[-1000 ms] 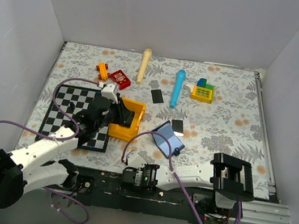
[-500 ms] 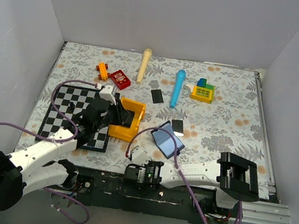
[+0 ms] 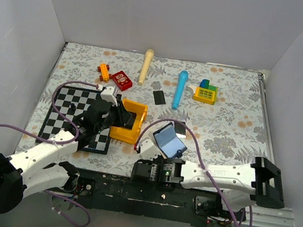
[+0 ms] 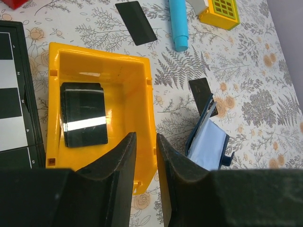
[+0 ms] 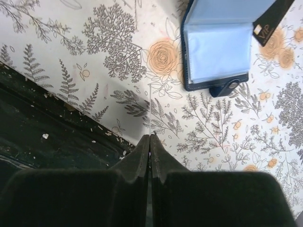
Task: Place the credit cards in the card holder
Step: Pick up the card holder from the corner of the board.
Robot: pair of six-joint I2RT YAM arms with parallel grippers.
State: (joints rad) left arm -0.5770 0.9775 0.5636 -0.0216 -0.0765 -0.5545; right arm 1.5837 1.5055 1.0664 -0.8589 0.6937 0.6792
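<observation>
A: Reading what at the right gripper (image 5: 150,137)?
B: Pressing both fingers flat together, pinching a thin card, seen edge-on; pointing down at the floral cloth (image 5: 118,71) close to the near edge, about midway along it.
A: Lying just beyond those tips?
B: Showing the card holder (image 5: 215,52), spread open with light blue pockets facing up, probably for taking a card from above; sitting near the fingers without touching.
A: Locating the cards where?
B: Finding the nearer card (image 5: 272,19) against the holder's far-right corner, touching or slightly overlapping; finding the farther card (image 4: 136,29) well apart, toward the far edge, beside a blue cylinder (image 4: 179,23). Lying flat on the cloth in each case, hence likely calling for spread fingers and a careful edge pick; risking slipping on the glossy faces.
A: Doing what at the left gripper (image 4: 145,142)?
B: Hovering above a yellow bin (image 4: 97,56) with a narrow gap between fingers, a little left of midway between the side edges; holding nothing. Noting a glossy black block (image 4: 84,120) inside; card or not, impossible telling. Probably waiting clear of the holder, leaving room for the other arm.
</observation>
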